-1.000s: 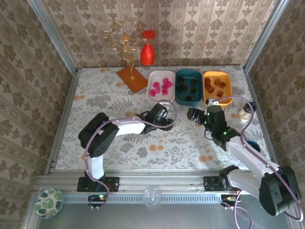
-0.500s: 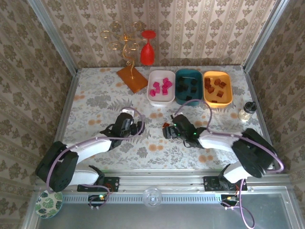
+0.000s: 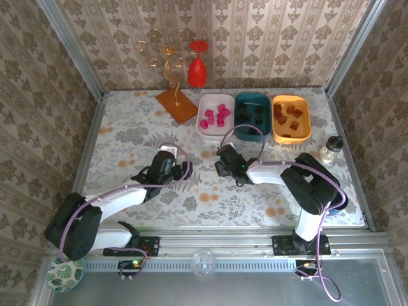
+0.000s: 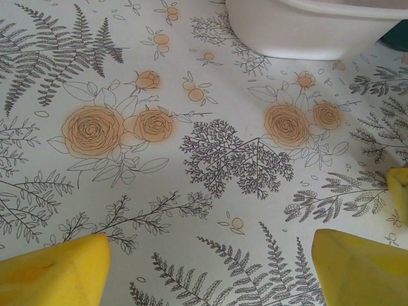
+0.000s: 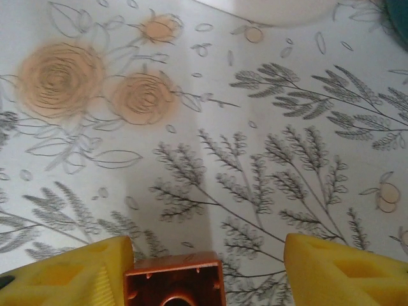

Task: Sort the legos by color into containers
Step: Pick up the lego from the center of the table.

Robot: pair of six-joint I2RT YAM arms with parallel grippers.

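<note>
Lego (image 5: 173,280), brownish orange, lies at centre of counter (image 3: 127,140) between fingers of right end effector (image 5: 205,258), now back from the trays and narrowing, not yet clamped. Next: orange-yellow tray (image 3: 291,137). Left end effector (image 4: 210,268) wide, empty.

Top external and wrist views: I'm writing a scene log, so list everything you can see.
white tray: one, far centre
pink legos: about six, in white tray
teal tray: one, right of white tray
black legos: about four, in teal tray
orange-yellow tray: one, rightmost
brown-orange legos: about five, in orange-yellow tray
loose lego: one, brown-orange, mid-table
tile: one, orange-brown, left of trays
wine glass: one, red, back wall
stand: one, gold, beside glass
jar: one, clear, right edge
left end effector: open, over bare tablecloth
right end effector: open around loose lego
</note>
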